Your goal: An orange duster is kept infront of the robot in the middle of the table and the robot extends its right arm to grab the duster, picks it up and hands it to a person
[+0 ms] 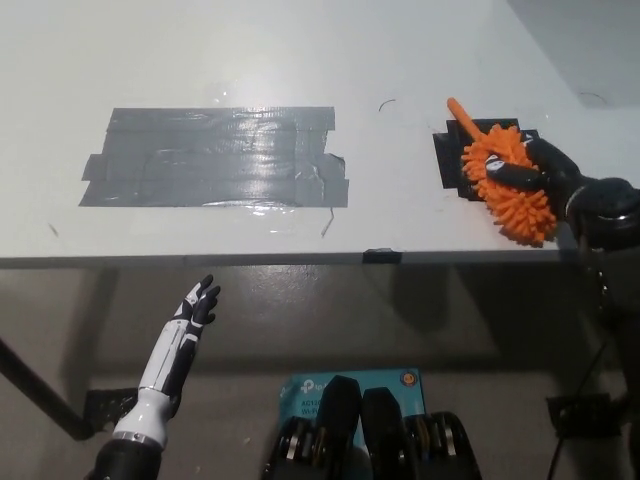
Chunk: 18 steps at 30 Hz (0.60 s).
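Table [300, 60]: white, with a grey tape patch [215, 157] at centre-left. Right hand [545, 172], black, sits at the right edge, fingers closed over the duster [508, 185]; the orange head lies low over a black mat [452, 165], handle pointing up-left. Left hand [185, 335] rests below the table edge, fingers spread, empty. Lift step: keep the grip firm on the fluffy head, raise straight up, and watch that the handle doesn't swing before presenting it.

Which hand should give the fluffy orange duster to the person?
The right hand. It is already closed on the duster at the table's right side. The left hand hangs open below the table edge, far from the duster. No person shows in the picture yet.
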Motion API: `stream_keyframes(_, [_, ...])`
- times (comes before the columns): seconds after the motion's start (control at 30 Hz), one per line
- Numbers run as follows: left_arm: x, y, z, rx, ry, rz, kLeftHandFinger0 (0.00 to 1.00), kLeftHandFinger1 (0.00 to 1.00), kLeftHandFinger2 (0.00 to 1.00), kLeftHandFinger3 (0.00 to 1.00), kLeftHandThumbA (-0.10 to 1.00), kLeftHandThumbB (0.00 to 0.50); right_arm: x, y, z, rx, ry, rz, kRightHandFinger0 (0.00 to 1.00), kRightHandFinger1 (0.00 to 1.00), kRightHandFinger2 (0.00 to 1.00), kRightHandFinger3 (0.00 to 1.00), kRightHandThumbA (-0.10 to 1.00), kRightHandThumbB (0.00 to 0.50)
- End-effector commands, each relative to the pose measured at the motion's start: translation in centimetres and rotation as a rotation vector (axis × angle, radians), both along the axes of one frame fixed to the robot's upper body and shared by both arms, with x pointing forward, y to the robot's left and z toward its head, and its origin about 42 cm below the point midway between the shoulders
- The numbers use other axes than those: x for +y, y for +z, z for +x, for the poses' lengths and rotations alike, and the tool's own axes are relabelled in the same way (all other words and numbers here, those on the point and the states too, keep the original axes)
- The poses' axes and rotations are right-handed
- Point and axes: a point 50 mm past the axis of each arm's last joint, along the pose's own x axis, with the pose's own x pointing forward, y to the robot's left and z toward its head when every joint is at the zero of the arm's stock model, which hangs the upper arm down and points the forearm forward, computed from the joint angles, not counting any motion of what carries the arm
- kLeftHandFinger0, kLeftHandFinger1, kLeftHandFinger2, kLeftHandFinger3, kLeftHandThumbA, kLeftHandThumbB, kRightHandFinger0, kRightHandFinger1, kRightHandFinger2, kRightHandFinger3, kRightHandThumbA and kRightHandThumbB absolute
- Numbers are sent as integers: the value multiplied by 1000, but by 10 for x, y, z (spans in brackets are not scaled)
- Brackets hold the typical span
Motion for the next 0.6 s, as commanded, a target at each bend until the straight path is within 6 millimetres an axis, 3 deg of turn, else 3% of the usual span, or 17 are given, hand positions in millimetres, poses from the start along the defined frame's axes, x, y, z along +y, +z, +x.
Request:
stream_keyframes(0.0, [3, 16, 7, -64, -27, 18, 1000, 1000, 1000, 1000, 1000, 114, 3, 22, 9, -5, -22, 898, 0, 273, 651, 1000, -100, 147])
stream_keyframes(0.07, [3, 16, 8, -62, -26, 13, 1000, 1000, 1000, 1000, 1000, 118, 4, 20, 10, -2, -14, 967, 0, 241, 603, 1000, -100, 144])
stream_keyframes(0.23, [3, 18, 10, -66, -24, 15, 1000, 1000, 1000, 1000, 1000, 114, 7, 23, 10, -23, 4, 1058, 0, 242, 580, 1000, -100, 121])
stream_keyframes(0.3, [3, 18, 10, -67, -24, 17, 1000, 1000, 1000, 1000, 1000, 114, 8, 23, 9, -27, 5, 1070, 0, 246, 578, 1000, -100, 145])
stream_keyframes(0.33, [3, 19, 11, -68, -24, 18, 1000, 1000, 1000, 1000, 1000, 116, 9, 25, 9, -37, 16, 1072, 0, 238, 573, 1000, -100, 128])
stream_keyframes(0.43, [4, 20, 12, -76, -26, 17, 1000, 1000, 1000, 1000, 1000, 122, 14, 29, 7, -62, 27, 1133, 0, 240, 591, 1000, -100, 103])
stream_keyframes(0.57, [4, 21, 14, -77, -27, 14, 1000, 1000, 1000, 1000, 1000, 123, 18, 35, 5, -94, 40, 1183, 0, 245, 619, 1000, -100, 107])
